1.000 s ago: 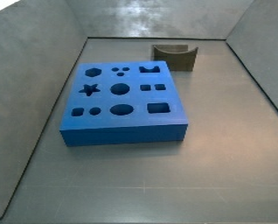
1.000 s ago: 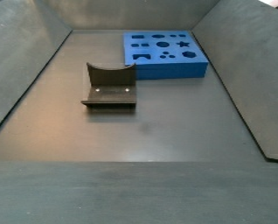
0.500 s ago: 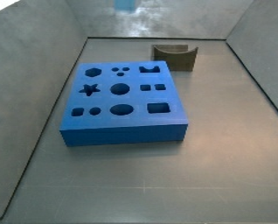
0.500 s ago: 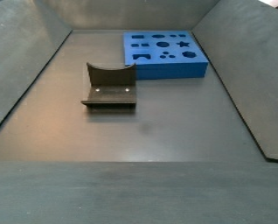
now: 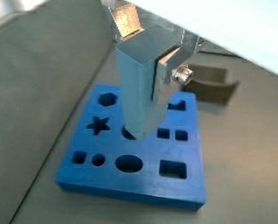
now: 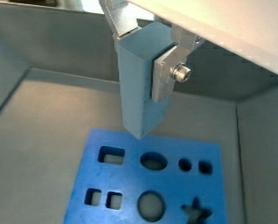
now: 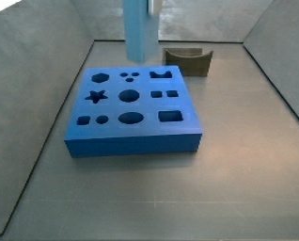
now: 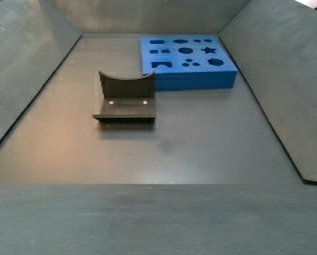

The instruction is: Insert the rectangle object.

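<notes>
The gripper [image 5: 148,45] hangs above the blue block [image 5: 135,153], its jaws closed on the upper end of the rectangle object [image 5: 138,96], which points straight down from between them. In both wrist views a flat silver finger [image 6: 167,68] with a screw in it presses against one side of the light-blue bar [image 6: 141,87]; the opposite finger is mostly hidden behind the bar. The bar's lower end hangs clear of the block's top face, over the middle rows of shaped holes in a wrist view, though exactly which hole lies beneath it cannot be told.

In a side view the bar [image 7: 138,30] shows as a pale upright strip coming down from the top edge of the picture, its lower end just above the far edge of the block [image 7: 133,113]; the gripper itself is out of frame there. The block's top carries a star, circles, ovals and square cut-outs.

Close by a corner of the block stands the olive-brown curved holder [image 7: 187,60] on the grey floor [image 7: 228,179]. In the side view from the opposite end, the holder [image 8: 124,99] sits nearer the camera and the block [image 8: 189,62] farther back, with neither bar nor gripper in frame.

No brand, label or readable writing shows on any piece.
</notes>
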Controlling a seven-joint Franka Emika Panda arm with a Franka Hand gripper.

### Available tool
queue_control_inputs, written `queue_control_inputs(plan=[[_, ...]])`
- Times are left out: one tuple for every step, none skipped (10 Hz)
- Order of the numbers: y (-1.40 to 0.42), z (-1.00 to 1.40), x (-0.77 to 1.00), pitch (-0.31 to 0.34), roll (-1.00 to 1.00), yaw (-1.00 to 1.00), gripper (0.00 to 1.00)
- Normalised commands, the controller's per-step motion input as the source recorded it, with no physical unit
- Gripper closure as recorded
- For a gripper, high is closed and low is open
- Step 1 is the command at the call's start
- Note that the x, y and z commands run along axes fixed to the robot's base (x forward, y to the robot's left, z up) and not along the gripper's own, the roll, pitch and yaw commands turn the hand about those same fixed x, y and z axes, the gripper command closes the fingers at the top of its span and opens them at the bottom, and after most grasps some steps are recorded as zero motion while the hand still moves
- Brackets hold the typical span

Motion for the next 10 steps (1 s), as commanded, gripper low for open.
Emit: queue_control_inputs(plan=[[0.0, -0.53, 0.09, -0.014, 0.14, -0.96, 1.0], [0.04, -0.33, 0.47, 0.0, 0.02, -0.65, 1.0], [0.0, -0.15, 0.68, 0.03, 0.0, -0.41, 1.0], [0.2, -0.24, 0.85, 0.187, -0.08, -0.19, 1.0], [0.23, -0.38, 0.8, 0.251, -0.04, -0.15, 1.0], [0.22, -0.44, 0.64, 0.29, -0.03, -0.26, 1.0], [0.23, -0.43, 0.5, 0.28, -0.04, -0.39, 1.0], [0.16, -0.31, 0.47, 0.244, -0.13, -0.41, 1.0], [0.1, -0.33, 0.41, 0.233, -0.26, -0.37, 1.0], [0.0, -0.23, 0.34, 0.197, -0.34, -0.48, 1.0]])
